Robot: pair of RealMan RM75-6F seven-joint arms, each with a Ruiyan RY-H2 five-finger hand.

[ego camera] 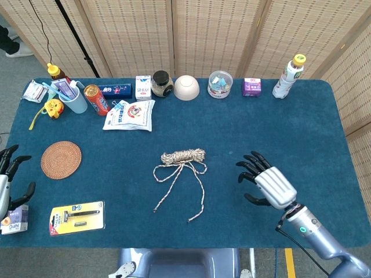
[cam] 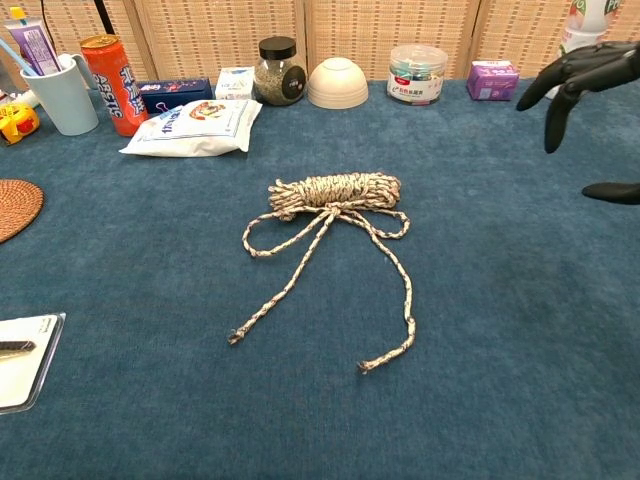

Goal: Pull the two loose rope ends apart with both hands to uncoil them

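A coiled speckled rope [ego camera: 183, 156] [cam: 335, 191] lies mid-table, tied in a bow. Its two loose ends trail toward the front: the left end [ego camera: 156, 209] [cam: 236, 337] and the right end [ego camera: 191, 219] [cam: 366, 365]. My right hand [ego camera: 267, 181] [cam: 582, 78] hovers open, fingers spread, to the right of the rope and apart from it. At the table's left edge my left hand [ego camera: 7, 176] is open, far from the rope, and does not show in the chest view.
A woven coaster [ego camera: 61, 159], a razor pack [ego camera: 77, 217] and a small box [ego camera: 14, 219] lie at the front left. Along the back stand a cup [ego camera: 72, 98], a can [ego camera: 96, 99], a snack bag [ego camera: 130, 114], a jar [ego camera: 162, 84], a bowl [ego camera: 186, 87], a tub [ego camera: 220, 84] and a bottle [ego camera: 288, 76].
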